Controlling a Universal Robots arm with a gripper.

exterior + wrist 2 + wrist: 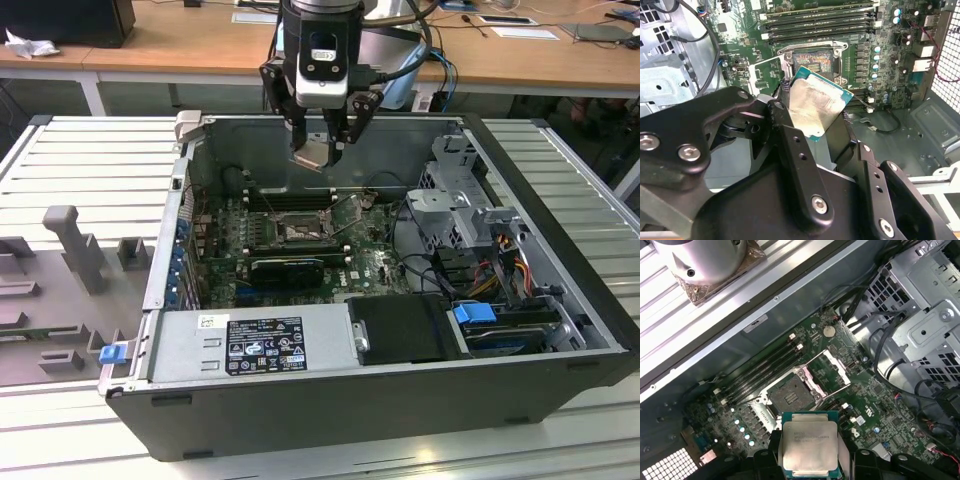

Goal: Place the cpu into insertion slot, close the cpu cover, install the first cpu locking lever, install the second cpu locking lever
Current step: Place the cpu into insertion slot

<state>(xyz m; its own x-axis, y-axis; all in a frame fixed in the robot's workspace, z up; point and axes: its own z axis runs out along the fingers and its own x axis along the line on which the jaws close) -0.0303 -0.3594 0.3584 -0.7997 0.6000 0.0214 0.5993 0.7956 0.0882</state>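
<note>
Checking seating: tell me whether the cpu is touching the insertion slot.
Apart. In the exterior view the cpu, clamped in the gripper, hangs high above the insertion slot, with open space between them.

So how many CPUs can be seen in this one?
1. The cpu is clamped in the gripper, held in the air clear of the insertion slot, which is empty. Nothing suggests another is hidden.

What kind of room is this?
Probably a robot lab or workshop: an opened computer sits on a slatted metal bench, wooden desks stand behind, and a robot pincer holds a chip above it.
</note>
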